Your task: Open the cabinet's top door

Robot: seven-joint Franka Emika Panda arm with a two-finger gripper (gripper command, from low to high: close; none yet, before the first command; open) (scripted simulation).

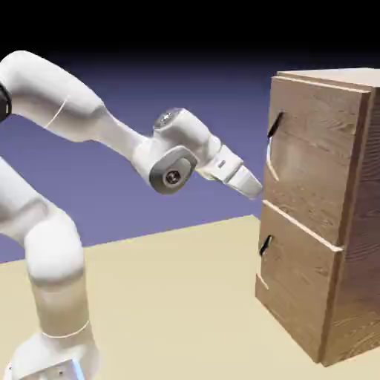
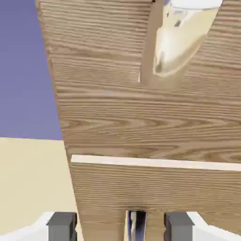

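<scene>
tool [image 1: 254,187] spread, empty, level with the seam between the doors, just short of the cabinet [image 1: 326,282] front. cabinet at the surface's [image 1: 163,297] right edge. top door [image 1: 315,156] shut; handle [image 1: 275,125] higher, so aim likely needs raising.

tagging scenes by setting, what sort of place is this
Most likely a rendered simulation, not a real room: a wood-grain cabinet on a bare tan table and a flat blue-violet backdrop.
</scene>
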